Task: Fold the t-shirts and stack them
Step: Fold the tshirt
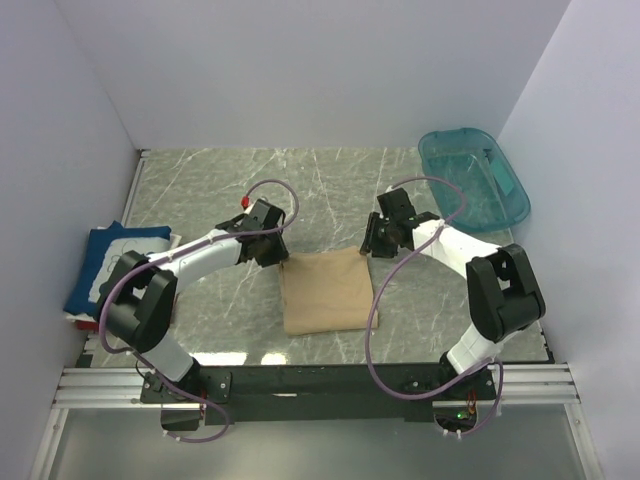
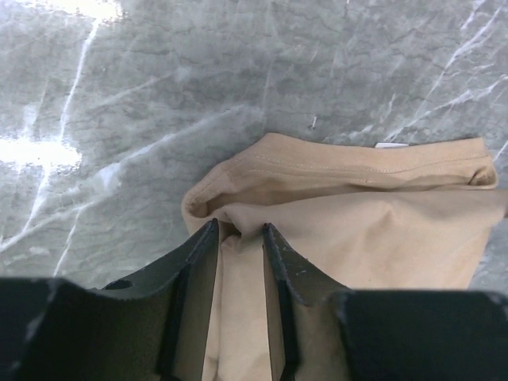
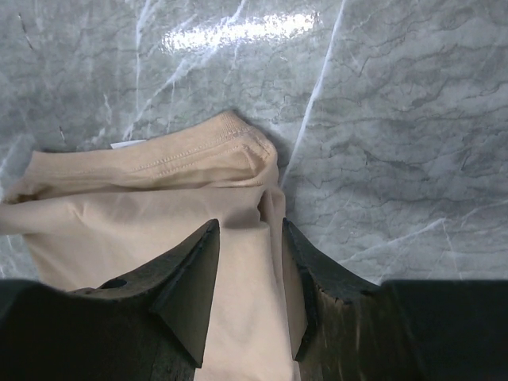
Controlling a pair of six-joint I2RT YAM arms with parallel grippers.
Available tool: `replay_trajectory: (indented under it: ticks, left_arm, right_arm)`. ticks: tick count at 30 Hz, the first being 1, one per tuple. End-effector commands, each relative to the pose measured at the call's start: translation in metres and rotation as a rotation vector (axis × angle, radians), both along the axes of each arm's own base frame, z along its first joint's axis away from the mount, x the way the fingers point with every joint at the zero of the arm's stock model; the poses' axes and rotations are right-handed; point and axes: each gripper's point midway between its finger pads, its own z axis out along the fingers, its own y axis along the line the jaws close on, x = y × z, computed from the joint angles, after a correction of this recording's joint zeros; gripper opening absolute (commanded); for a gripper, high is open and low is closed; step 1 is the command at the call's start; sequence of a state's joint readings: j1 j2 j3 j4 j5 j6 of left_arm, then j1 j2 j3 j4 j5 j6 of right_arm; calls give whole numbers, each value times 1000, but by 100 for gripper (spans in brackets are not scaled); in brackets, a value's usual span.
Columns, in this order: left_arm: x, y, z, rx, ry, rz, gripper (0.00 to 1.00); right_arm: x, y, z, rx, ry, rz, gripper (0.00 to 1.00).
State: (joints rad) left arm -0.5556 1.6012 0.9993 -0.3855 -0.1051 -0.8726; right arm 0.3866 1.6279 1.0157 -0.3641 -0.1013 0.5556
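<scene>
The tan t-shirt (image 1: 325, 292) lies folded into a rough rectangle on the marble table, near the front middle. My left gripper (image 1: 270, 255) is at its far left corner and my right gripper (image 1: 372, 245) at its far right corner. In the left wrist view the gripper (image 2: 240, 228) is open, its jaws straddling a bunched fold of the tan shirt (image 2: 357, 206). In the right wrist view the gripper (image 3: 251, 224) is open too, over the edge of the tan shirt (image 3: 143, 206). The navy printed t-shirt (image 1: 110, 262) lies folded at the far left. I can make out an edge of the red shirt under it.
A teal plastic tub (image 1: 475, 178) stands at the back right corner. White walls close in the table on three sides. Bare marble (image 1: 330, 190) lies behind the tan shirt, between the arms.
</scene>
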Motion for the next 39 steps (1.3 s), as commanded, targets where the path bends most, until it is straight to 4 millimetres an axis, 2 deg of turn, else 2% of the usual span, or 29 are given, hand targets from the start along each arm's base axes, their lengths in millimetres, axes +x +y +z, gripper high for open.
replay_trajectory:
  ticks: [1,8,15,16,19,20,22,26,30,39]
  left_arm:
    - [17,-15,18,-51,-57,-40,34]
    - [15,-19,13,-71,-42,-46,31]
    - [16,-18,12,-77,-43,-40,17]
    - [16,-17,12,-75,-44,-39,13]
    - [17,-12,14,-62,-46,-30,5]
    - [17,-9,15,-56,-47,-23,3]
    - [19,-4,18,-49,-55,-12,1]
    - [22,6,18,-29,-51,15,1]
    - [27,18,10,-13,-26,52,1]
    - [43,17,0,-24,4,69,1]
  right_arm:
    - [21,8,17,38,-62,7,44]
    - [20,15,11,70,-43,16,44]
    - [22,20,5,87,-26,16,37]
    - [23,19,4,87,-26,12,34]
    - [25,17,8,89,-41,-3,15]
    - [25,13,8,83,-44,-14,6]
    - [27,7,14,78,-62,-35,0]
    - [31,-2,21,76,-83,-60,0]
    - [38,-8,15,73,-74,-80,0]
    - [51,-3,2,88,-41,-82,0]
